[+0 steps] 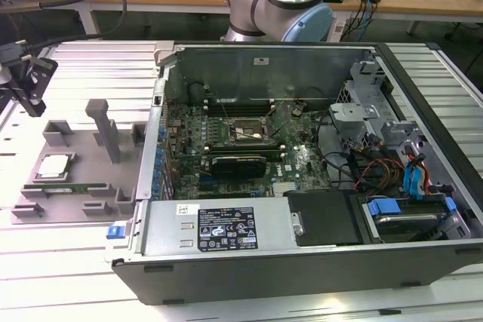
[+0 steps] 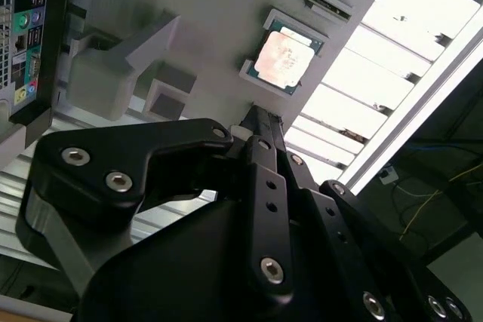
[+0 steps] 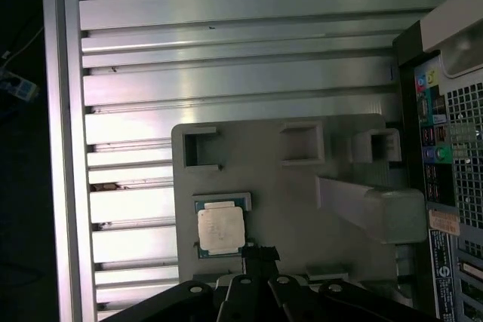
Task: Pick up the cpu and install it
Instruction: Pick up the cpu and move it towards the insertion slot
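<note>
1. The cpu (image 1: 53, 166) lies flat, metal plate up, in a shallow square pocket of the grey holder (image 1: 83, 157). It is close to the holder's edge farthest from the computer case (image 1: 264, 65). Both wrist views show it seated squarely in that pocket (image 2: 285, 60) (image 3: 221, 229), with nothing touching it.
2. The gripper (image 2: 260, 118) hangs above the holder, just beside the chip and not over its middle. In the first wrist view its tip (image 3: 260, 250) sits off one corner of the pocket. The jaws look drawn together and hold nothing.
3. In the exterior view the gripper (image 1: 32, 96) is at the exterior view's left end of the slatted table (image 1: 75, 262), well apart from the case.
4. Inside the open case, the socket (image 1: 245, 130) on the motherboard appears unfilled.
5. Judgement: the work is at the approach before the pick, so neither lifting nor installing has begun.
6. Judgement: a grasp calls for the jaws to spread wider than the chip and centre squarely over it. They would then need to close on its thin rim without tilting it against the pocket walls.
</note>
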{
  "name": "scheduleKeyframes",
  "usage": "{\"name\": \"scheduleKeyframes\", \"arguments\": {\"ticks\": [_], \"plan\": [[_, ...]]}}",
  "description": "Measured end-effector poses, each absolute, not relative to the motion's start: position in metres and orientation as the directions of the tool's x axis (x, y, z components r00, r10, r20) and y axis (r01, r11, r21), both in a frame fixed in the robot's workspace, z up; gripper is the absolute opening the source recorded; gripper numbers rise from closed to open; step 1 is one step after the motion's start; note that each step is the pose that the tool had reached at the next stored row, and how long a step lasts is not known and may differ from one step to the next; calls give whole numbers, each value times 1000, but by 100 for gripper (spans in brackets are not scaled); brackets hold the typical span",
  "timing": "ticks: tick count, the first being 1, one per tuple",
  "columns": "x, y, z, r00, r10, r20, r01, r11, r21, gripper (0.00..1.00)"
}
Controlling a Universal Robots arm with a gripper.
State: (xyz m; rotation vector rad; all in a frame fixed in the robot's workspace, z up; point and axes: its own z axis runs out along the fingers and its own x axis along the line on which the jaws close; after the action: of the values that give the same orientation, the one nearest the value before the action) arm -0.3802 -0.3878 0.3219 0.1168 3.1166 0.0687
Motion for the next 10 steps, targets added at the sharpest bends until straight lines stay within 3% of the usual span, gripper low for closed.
{"name": "scheduleKeyframes", "arguments": {"ticks": [6,10], "plan": [[-380,-388,322,-997,72,-20,71,996,45,11],[-380,-388,320,-997,-71,-20,-72,996,45,11]]}}
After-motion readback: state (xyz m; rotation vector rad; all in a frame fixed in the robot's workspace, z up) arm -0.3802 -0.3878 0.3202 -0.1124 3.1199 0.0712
